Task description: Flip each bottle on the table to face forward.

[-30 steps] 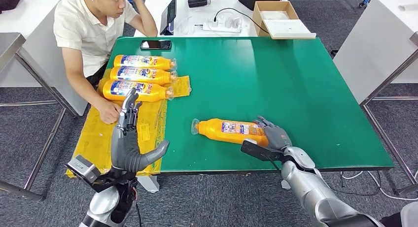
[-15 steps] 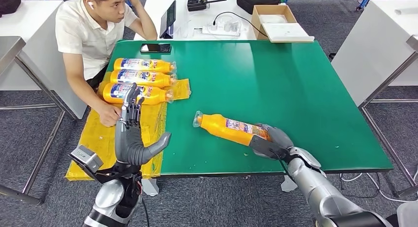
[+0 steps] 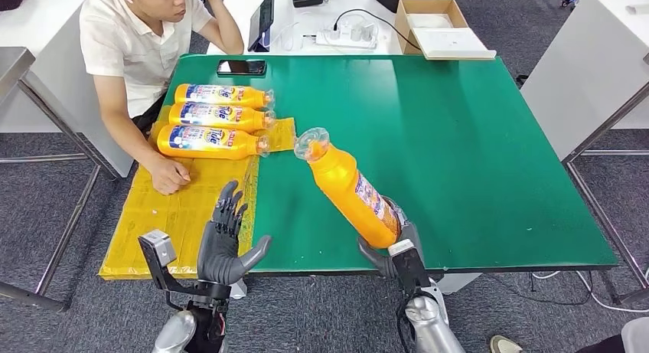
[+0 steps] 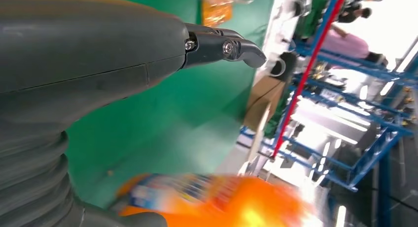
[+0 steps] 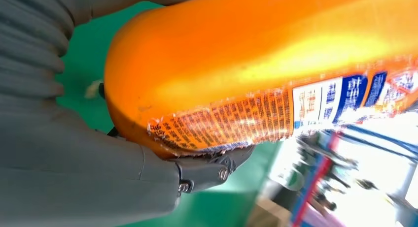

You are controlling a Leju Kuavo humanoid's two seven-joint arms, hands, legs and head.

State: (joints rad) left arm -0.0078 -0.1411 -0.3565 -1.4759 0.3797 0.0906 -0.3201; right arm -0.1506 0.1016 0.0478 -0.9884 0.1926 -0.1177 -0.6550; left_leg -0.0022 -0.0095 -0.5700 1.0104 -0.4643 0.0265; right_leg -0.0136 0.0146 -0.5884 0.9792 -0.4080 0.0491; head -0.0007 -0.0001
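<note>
Right hand (image 3: 396, 250) gripped orange bottle (image 3: 348, 186) by base, bottle tilted up off green table (image 3: 474, 138), cap toward far side. Left hand (image 3: 224, 238) empty, fingers spread. Advice: rotate wrist slowly, keep grip low and firm, set down label-up.

a lab: green test table (image 3: 459, 138), blue racks (image 4: 374, 89), power strip (image 3: 344, 37)

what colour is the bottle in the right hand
Orange, with a blue-and-white label; the bottle shows best in the head view.

Silver arms, dark grey hands
</note>
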